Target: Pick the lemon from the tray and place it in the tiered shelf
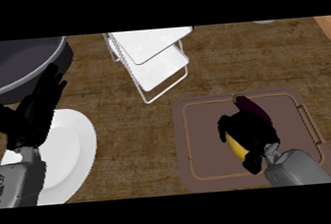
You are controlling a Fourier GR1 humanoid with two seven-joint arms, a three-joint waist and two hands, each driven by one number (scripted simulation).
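- Right robot hand (251, 129) is seen in the head view, curled downward over the lemon (234, 147); its dark fingers are closed round the fruit, so that only a yellow strip is left showing at the hand's left side.
- Whether the lemon is lifted or resting on the tray floor cannot be told from this view.
- The right forearm (298, 170) is brought in from the lower right edge and angled up and to the left, with the wrist over the near part of the tray (203, 130).
- The lemon is located inside the tray, towards its middle; a dark purple aubergine (253, 106) is seen just beyond the hand, in the far half of the same tray.
- The left robot hand (34, 114) is held open at the left side, fingers straight and pointing up; nothing is held by it.
- The left forearm (14, 185) is laid across a white plate (73, 146).
- A dark pot (12, 67) is placed at the far left corner of the worktop (142, 150).
- The tiered shelf (152, 48), white with a wire frame, is set at the far middle, well apart from the tray; nothing is seen lying on its visible tiers.
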